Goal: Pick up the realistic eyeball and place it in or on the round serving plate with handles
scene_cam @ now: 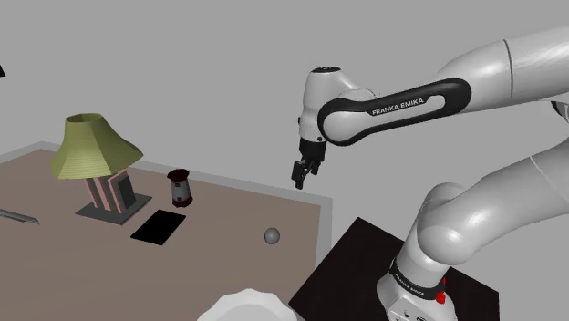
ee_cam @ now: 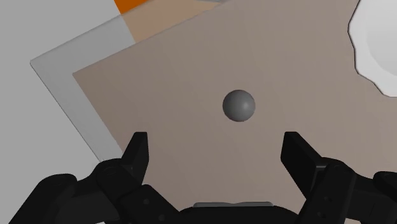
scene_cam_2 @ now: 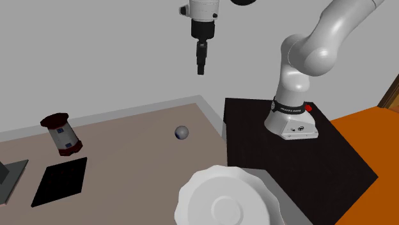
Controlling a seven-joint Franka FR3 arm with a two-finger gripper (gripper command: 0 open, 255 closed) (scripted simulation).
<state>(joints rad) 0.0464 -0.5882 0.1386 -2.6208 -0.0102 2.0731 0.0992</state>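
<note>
White arm [scene_cam: 520,55], dark joints [scene_cam: 351,123], black gripper [scene_cam: 299,181]

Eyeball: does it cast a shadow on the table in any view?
Shoulder view: the eyeball lies on the table with no cast shadow; second exterior view: none there either; wrist view: just soft shading on its own surface.

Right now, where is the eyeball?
In the shoulder view the grey eyeball lies on the table near its right edge, apart from the white plate, below the raised tool.
</note>
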